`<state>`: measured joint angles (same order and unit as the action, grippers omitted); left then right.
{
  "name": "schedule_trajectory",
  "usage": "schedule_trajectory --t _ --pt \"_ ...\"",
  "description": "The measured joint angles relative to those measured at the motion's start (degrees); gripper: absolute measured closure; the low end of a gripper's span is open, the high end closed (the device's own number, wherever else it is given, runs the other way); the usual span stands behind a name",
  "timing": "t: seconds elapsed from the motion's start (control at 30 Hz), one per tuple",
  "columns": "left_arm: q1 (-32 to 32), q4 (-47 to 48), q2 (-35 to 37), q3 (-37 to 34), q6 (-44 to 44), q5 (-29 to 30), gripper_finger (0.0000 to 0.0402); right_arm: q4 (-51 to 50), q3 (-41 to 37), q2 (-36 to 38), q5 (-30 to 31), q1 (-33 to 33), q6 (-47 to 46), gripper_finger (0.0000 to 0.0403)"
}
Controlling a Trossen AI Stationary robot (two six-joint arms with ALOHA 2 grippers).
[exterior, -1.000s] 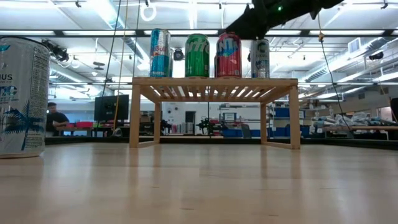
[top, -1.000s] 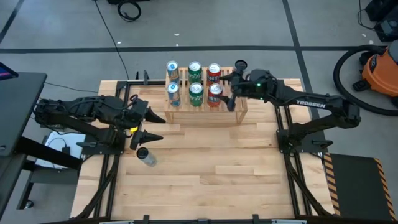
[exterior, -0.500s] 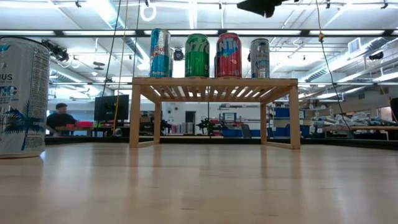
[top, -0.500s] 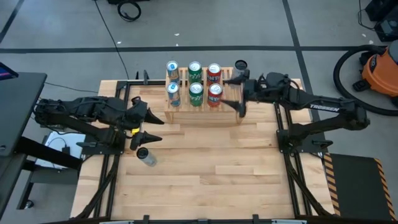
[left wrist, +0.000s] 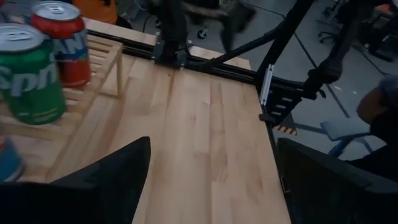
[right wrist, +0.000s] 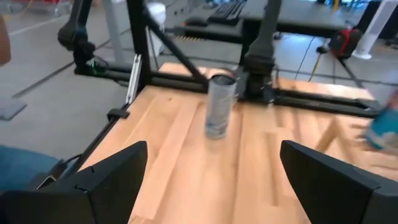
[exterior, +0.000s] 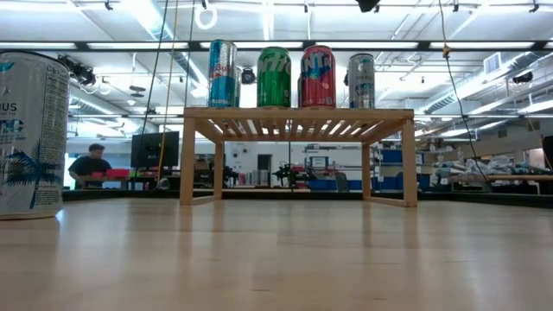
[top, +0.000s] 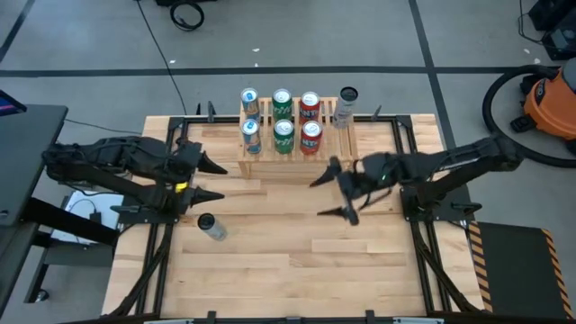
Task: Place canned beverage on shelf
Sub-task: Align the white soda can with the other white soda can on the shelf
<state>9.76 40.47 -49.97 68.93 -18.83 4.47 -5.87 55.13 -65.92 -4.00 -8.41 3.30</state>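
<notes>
Your right gripper (top: 335,190) has its jaws spread wide and empty, hanging over bare tabletop in front of the light natural-wood slatted shelf (top: 297,162); nothing sits between its fingers, so I judge it is turned toward the next can; its wrist view faces the pale silver-and-white can with a teal palm print (right wrist: 219,106), which stands upright on the wooden table (top: 297,261), well to the left of the shelf; your left gripper (top: 212,180) waits open and empty high above the table, to the left of the shelf; the shelf already carries a grey can (top: 345,106) at its right end, beside red (top: 310,103), green (top: 283,102) and blue (top: 249,99) ones, each upright.
</notes>
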Motion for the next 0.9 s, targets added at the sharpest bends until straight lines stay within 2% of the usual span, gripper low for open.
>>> schedule_trajectory --t 0.17,0.47,0.6,0.77,0.9 --pt "0.04 3.86 1.99 0.0 -1.73 2.51 0.0054 5.17 0.0 -5.83 4.54 -5.52 -0.73 0.0025" --pt "1.26 8.54 2.12 0.0 -3.04 3.17 0.0054 19.79 0.02 -15.79 6.11 -8.68 -0.84 0.0025" --pt "4.24 11.65 3.36 -0.02 -4.97 4.43 0.0054 24.06 0.0 -19.64 6.11 -9.13 -1.54 0.0026" --pt "9.5 17.71 5.1 -0.02 -10.0 11.35 0.0054 31.31 0.0 -23.74 6.11 -9.5 -3.35 0.0026" --pt "14.42 20.92 5.9 -0.12 -14.13 14.4 0.0054 38.55 0.0 -26.44 6.11 -9.54 -3.37 0.0026"
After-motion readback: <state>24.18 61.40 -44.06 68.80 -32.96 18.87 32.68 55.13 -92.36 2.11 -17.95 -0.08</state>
